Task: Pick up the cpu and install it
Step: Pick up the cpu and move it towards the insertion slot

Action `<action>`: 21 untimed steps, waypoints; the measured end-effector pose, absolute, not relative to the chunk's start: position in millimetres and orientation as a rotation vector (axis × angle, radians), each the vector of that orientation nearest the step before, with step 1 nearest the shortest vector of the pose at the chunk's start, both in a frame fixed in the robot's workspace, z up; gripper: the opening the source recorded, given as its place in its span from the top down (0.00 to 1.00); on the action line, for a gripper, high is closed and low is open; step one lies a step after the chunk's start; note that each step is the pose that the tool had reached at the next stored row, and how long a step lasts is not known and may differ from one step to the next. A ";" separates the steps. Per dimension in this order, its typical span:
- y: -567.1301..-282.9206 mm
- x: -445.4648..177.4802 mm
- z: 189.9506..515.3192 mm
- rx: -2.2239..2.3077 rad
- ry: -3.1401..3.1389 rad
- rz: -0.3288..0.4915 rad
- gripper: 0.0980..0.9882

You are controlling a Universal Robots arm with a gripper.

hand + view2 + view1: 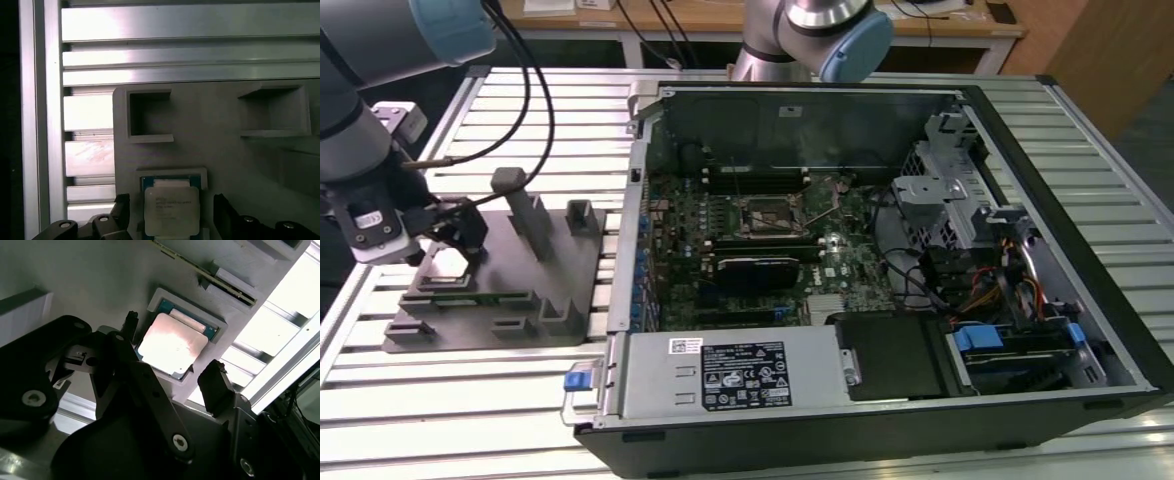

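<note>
The cpu point(447, 264) is a small square chip with a pale metal top. It lies flat in a framed pocket of the grey moulded fixture point(534, 300), at the exterior view's left. My gripper point(443, 240) hangs just above it. In both wrist views the cpu point(172, 344) point(171, 210) sits between the two black fingers. My gripper point(172, 350) point(171, 205) is open, with one fingertip point(131, 320) on each side of the chip and a gap on both sides. The empty cpu socket point(767, 212) shows on the motherboard inside the open computer case.
The open computer case point(1067, 140) stands at the exterior view's right, with cables, drive cages and a power supply point(720, 372) inside. Upright blocks point(520, 200) rise from the fixture beside my gripper. A second arm's base point(834, 40) stands behind the case. The table is slatted aluminium point(494, 420).
</note>
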State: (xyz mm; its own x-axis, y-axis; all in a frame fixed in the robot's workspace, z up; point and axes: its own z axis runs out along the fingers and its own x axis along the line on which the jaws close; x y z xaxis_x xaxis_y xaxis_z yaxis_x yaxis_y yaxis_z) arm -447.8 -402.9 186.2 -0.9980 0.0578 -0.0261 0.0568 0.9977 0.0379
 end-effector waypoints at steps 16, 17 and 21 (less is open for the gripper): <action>-402.9 -447.8 178.7 0.019 3.115 0.059 0.25; -402.9 -447.8 178.7 0.019 3.115 0.059 0.25; -402.9 -447.8 178.6 0.019 3.115 0.059 0.27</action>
State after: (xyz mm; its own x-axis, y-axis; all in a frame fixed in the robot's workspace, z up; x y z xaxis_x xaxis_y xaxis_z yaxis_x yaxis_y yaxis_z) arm -447.8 -402.9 178.6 -0.9996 0.0126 -0.0261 0.0116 0.9992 0.0377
